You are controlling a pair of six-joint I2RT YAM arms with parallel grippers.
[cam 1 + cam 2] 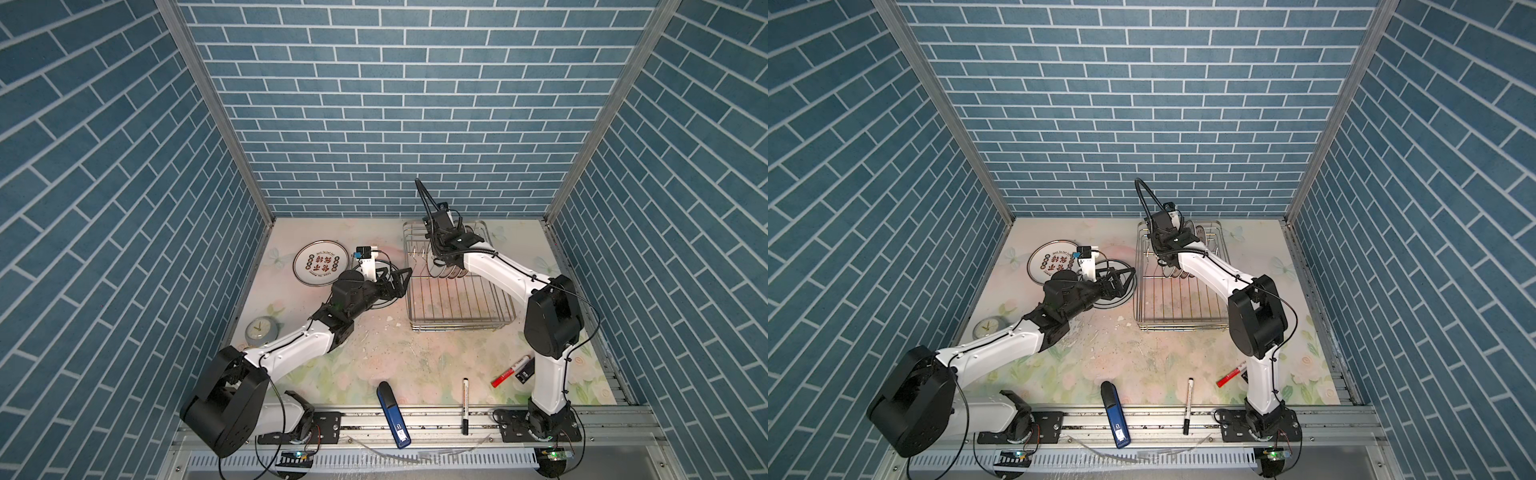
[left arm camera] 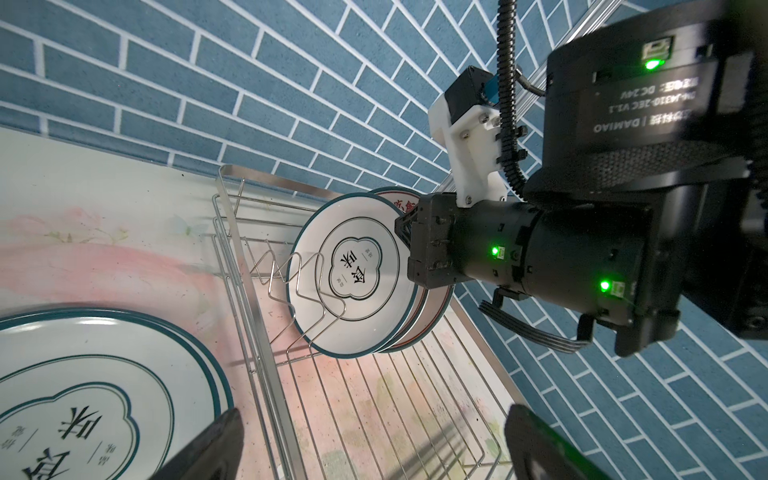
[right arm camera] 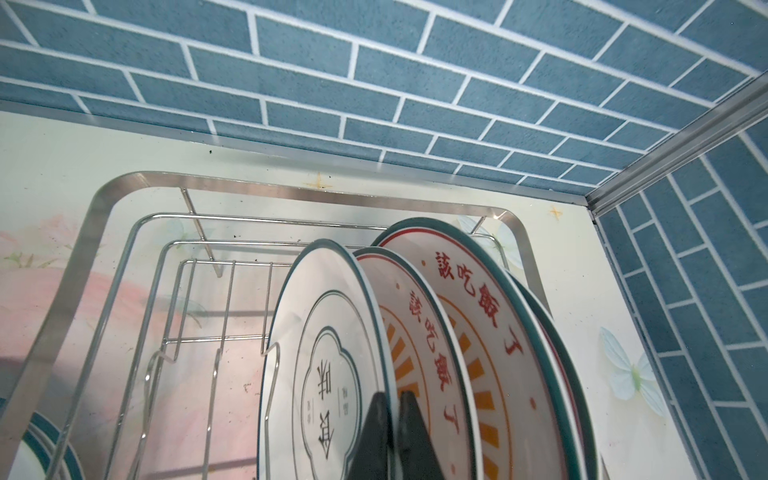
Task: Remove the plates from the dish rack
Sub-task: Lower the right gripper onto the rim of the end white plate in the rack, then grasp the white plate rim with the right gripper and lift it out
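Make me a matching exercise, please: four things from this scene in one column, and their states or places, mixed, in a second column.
Column 1
1. left claw
2. right claw
3. clock
4. red marker

Column 2
A. shut on a standing plate's rim
B. lying on the table, front right
C. open, left of the dish rack
D. at the table's left edge

Pairs: 1-C, 2-A, 3-D, 4-B

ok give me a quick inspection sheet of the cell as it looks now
surface: floral-print tabletop
job's things: dish rack holds several upright plates; red-character plate and emblem plate lie flat left of it
clutter: clock, blue oblong item, black marker, red marker
grippers: left tool open beside the rack; right tool shut on the front plate's rim
cables: black hose arches over the right wrist
surroundings: blue brick-pattern walls
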